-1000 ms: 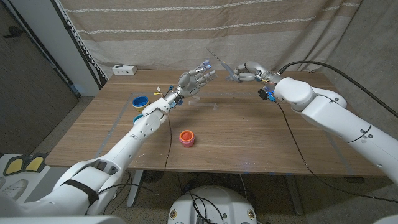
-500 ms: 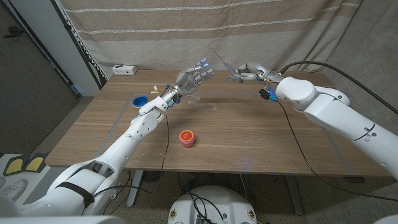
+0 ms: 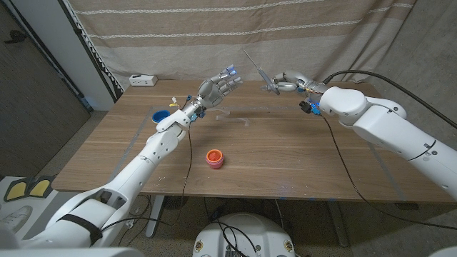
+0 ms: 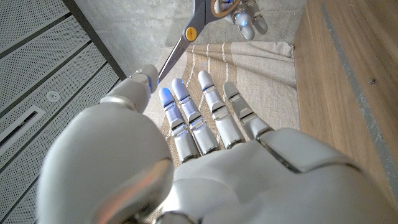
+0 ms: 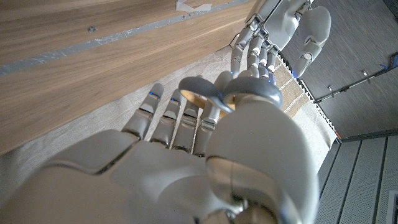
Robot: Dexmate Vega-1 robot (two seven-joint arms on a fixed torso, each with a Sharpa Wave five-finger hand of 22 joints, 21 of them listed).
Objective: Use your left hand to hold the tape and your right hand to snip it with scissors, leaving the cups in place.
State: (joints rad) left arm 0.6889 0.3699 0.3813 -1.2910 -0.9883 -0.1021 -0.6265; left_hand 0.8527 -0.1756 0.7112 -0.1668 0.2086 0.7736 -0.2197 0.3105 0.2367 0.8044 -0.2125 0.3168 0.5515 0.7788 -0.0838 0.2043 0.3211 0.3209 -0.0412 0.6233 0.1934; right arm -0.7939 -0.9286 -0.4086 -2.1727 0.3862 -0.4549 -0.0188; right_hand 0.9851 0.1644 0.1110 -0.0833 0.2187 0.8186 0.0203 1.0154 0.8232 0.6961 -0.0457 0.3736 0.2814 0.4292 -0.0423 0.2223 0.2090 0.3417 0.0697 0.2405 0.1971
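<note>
My left hand (image 3: 218, 87) hovers over the far middle of the table, fingers stretched toward the right hand; the left wrist view shows the left hand (image 4: 186, 155) with nothing visible between thumb and fingers. My right hand (image 3: 291, 81) grips the scissors (image 3: 258, 71) by their handles, blades pointing up and toward the left hand. In the right wrist view the scissors' handles (image 5: 208, 93) sit in the right hand's fingers. A small clear tape piece (image 5: 194, 6) lies on the table. A red cup (image 3: 214, 158) stands in the near middle and a blue cup (image 3: 161, 114) at the left.
A white power strip (image 3: 143, 80) lies at the table's far left corner. A black cable (image 3: 335, 153) hangs from the right arm across the table's right side. A striped curtain (image 3: 285, 28) hangs behind the table (image 3: 285, 164).
My left hand has drifted slightly left and farther back, its forearm now covering part of the blue cup. The scissors' blades have tipped a little more upright.
</note>
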